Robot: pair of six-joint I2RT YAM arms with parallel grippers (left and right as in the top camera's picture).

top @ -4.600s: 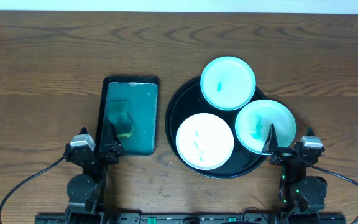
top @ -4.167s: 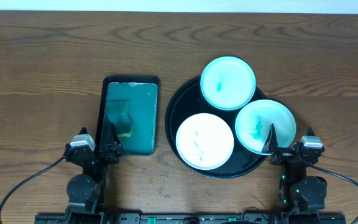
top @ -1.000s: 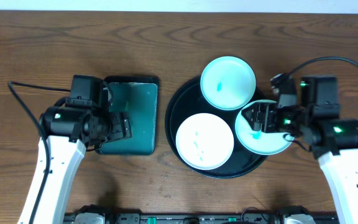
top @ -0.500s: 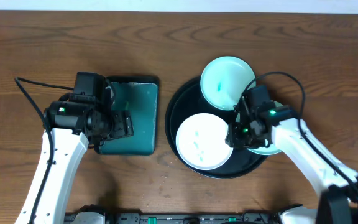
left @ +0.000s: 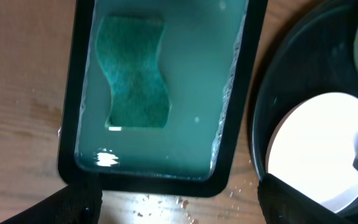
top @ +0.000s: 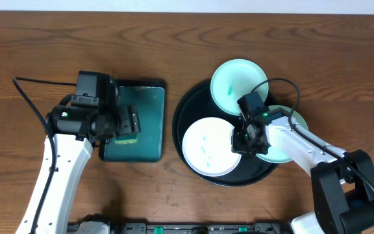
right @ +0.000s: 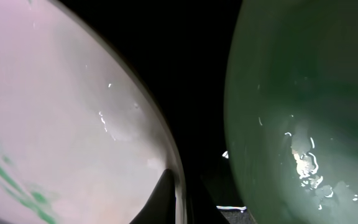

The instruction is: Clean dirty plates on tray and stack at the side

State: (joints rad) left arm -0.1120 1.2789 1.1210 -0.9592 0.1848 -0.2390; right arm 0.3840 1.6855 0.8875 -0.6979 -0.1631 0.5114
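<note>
We had three shallow, glossy round plates (top: pixel 239 81) sitting in the big round black tray (top: pixel 190 107), which had a raised rim and a wet shine, on the wood-grain worktop (top: pixel 44 45). They were white-ish, tinted pale teal, with little teal smears. The right jaws were pinched together on the rim of the nearest plate (top: pixel 206 146). The left jaws hung wide apart over a rectangular black tray (left: pixel 148 183) holding teal liquid and a wavy-edged green sponge (left: pixel 135 81)
</note>
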